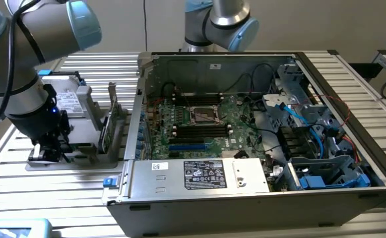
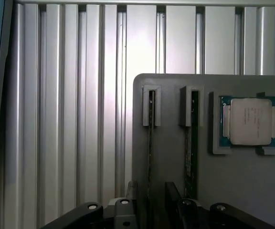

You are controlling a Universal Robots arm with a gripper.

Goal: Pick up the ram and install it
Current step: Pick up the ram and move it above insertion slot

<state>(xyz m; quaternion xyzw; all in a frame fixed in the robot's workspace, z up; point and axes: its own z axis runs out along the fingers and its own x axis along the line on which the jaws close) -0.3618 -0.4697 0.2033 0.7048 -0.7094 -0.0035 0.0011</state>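
Two rams stand on edge in slots of a grey holder tray (image 2: 242,181). The ram (image 2: 150,152) nearer the tray's edge runs straight between my fingertips; the other ram (image 2: 189,152) is one slot over. My gripper (image 2: 149,209) is open and straddles the first stick without closing on it. In the exterior view my gripper (image 1: 47,151) hangs low over the tray (image 1: 80,161), at the exterior view's left of the computer case (image 1: 246,198).
A square silver CPU (image 2: 250,121) lies in a pocket of the tray beside the sticks. A taller green card (image 1: 107,124) stands on the tray. The open case shows the motherboard with dark memory slots (image 1: 200,130). A second arm (image 1: 220,25) stands behind the case.
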